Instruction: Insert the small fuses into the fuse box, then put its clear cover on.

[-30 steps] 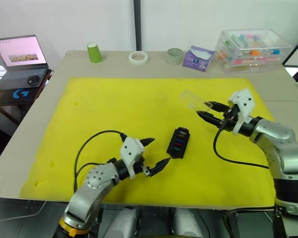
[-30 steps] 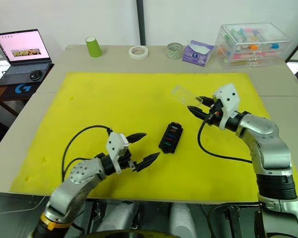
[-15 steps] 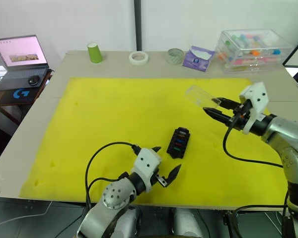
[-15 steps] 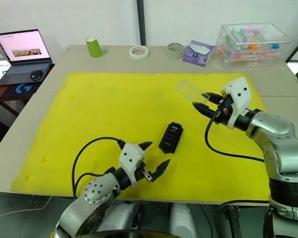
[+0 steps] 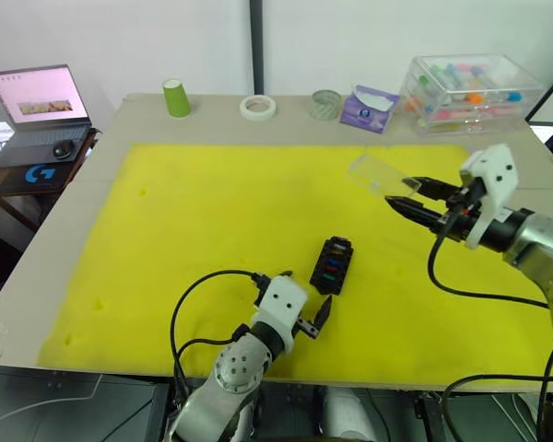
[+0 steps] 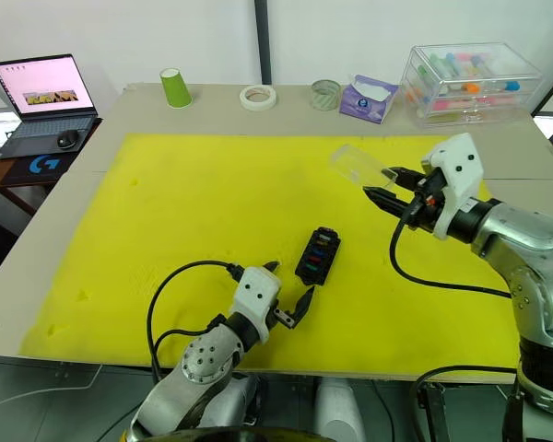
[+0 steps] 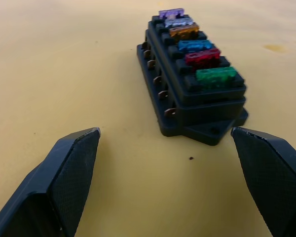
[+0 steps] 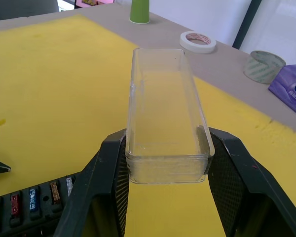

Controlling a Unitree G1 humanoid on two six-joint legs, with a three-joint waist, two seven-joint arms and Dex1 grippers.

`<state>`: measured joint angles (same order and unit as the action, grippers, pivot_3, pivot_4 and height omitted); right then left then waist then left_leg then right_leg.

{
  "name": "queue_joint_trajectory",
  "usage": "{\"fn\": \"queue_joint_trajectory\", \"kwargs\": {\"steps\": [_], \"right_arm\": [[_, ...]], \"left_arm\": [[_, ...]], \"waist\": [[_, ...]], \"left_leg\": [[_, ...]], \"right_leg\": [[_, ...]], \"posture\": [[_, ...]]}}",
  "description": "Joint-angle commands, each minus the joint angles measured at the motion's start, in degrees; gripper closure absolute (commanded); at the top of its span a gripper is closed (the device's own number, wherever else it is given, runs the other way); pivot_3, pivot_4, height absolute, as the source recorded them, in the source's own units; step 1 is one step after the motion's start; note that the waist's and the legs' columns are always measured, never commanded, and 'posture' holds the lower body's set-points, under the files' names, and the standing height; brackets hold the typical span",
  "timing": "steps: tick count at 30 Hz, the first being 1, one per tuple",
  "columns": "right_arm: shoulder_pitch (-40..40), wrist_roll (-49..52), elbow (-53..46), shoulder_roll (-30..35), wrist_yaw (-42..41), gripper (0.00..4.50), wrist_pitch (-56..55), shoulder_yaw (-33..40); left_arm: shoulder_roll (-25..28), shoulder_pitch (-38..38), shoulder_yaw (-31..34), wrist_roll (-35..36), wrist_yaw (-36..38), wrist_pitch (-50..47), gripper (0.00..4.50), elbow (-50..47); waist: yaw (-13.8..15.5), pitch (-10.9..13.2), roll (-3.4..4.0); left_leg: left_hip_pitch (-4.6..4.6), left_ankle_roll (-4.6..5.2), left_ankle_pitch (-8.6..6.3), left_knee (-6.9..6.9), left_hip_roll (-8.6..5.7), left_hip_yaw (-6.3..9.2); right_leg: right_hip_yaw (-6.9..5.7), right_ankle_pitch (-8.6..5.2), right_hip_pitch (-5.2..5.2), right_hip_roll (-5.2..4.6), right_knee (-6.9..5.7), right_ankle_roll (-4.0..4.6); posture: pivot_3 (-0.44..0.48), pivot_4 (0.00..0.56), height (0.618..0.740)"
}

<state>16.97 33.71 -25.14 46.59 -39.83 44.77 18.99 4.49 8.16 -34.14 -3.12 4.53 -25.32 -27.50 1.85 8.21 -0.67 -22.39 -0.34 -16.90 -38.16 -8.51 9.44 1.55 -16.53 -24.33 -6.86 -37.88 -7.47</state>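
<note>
Clear cover (image 8: 166, 116) clamped between right gripper (image 6: 380, 184) fingers, held above yellow mat (image 5: 212, 212); left gripper (image 7: 170, 182) spread wide, empty, just before fuse box (image 7: 192, 98), six small fuses (image 7: 195, 47) seated in it

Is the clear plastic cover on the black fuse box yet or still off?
Off. The right hand holds the clear plastic cover in the air, apart from the black fuse box, whose coloured fuses sit exposed.

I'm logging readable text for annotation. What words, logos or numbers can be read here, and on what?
"G": blue logo on the mouse pad beside the laptop.
Laptop screen: content too small to read.
Purple tissue pack: round blue emblem, lettering too blurred to read.
Fuse box and fuses: no legible markings.
</note>
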Motion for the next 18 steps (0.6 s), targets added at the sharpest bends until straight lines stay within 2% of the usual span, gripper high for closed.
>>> {"fn": "queue_joint_trajectory", "kwargs": {"steps": [1,11,18], "right_arm": [[1.03,1.33,-2.25,1.12,0.43,2.63,0.00,1.56],[0.52,2.49,-2.89,2.69,0.68,2.63,0.97,3.03],[0.16,3.01,-3.63,2.81,1.42,2.63,1.67,3.35]], "left_arm": [[-3.99,1.51,-6.59,-0.13,-0.58,2.38,0.00,0.16],[-3.35,2.82,-10.12,3.55,2.64,3.67,0.00,-1.39],[-5.30,1.12,-9.92,2.34,1.08,4.42,0.00,2.06]], "waist": [[0.48,0.00,0.00],[0.60,0.00,0.00],[0.65,0.00,0.00]], "left_leg": [[0.00,0.00,0.00,0.00,0.00,-0.01],[0.00,0.01,-0.01,-0.01,-0.01,-0.01],[0.00,0.01,-0.01,-0.01,-0.01,-0.01]], "right_leg": [[0.00,0.00,0.00,0.00,0.00,0.00],[0.00,0.00,0.01,-0.02,0.01,0.00],[0.00,0.00,0.01,-0.02,0.02,0.00]], "posture": [[0.000,0.150,0.740],[0.000,0.150,0.740],[0.000,0.150,0.740]]}}
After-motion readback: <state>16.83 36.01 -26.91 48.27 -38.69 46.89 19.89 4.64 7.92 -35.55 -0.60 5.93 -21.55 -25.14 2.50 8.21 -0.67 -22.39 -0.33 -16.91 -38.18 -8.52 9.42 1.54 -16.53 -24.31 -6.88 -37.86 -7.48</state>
